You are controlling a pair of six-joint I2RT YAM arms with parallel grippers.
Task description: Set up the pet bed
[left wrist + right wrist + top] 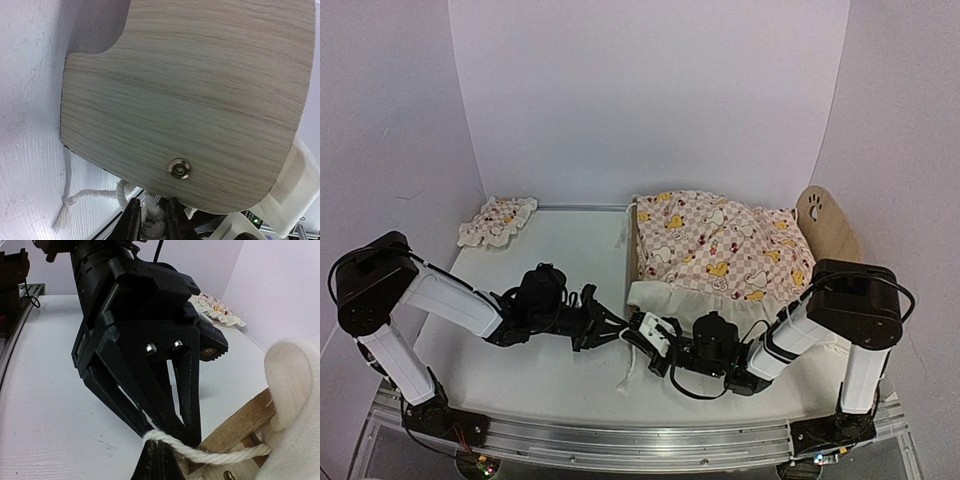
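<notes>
Pet bed — light wood frame, right of centre, rounded headboard w/ paw cutout, upright at far-right end.

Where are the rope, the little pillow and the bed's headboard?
rope (pixel 215 456): right wrist view, middle of the stretched strand.
pillow (pixel 498 222): top view, centre of its fabric.
headboard (pixel 830 238): top view, wood below the paw cutout.

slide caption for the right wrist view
The left hand and right hand pinch the white cord beside the pet bed frame

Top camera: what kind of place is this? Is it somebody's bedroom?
Likely a robot test booth, not a bedroom: plain white walls close round a white table, and the robot's left arm and right arm are bolted to a metal rail.
</notes>
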